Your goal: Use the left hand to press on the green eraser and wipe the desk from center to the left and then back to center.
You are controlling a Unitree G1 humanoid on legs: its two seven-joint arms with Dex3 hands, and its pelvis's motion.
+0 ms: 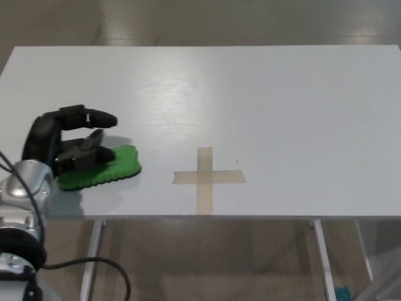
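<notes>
Green eraser (103, 167) lies flat near the desk's (263, 100) front-left edge, well left of the tape cross (207, 178). Long axis runs roughly left-right, slightly tilted, right end a bit farther from the front edge; wavy lobed outline. Left hand (66, 143) sits on the eraser's left half, lower fingers (88, 150) pressing down on its top. Upper finger arches above, clear of the eraser. Fingers curled, partly apart, not wrapped around it. Right hand not in frame.
</notes>
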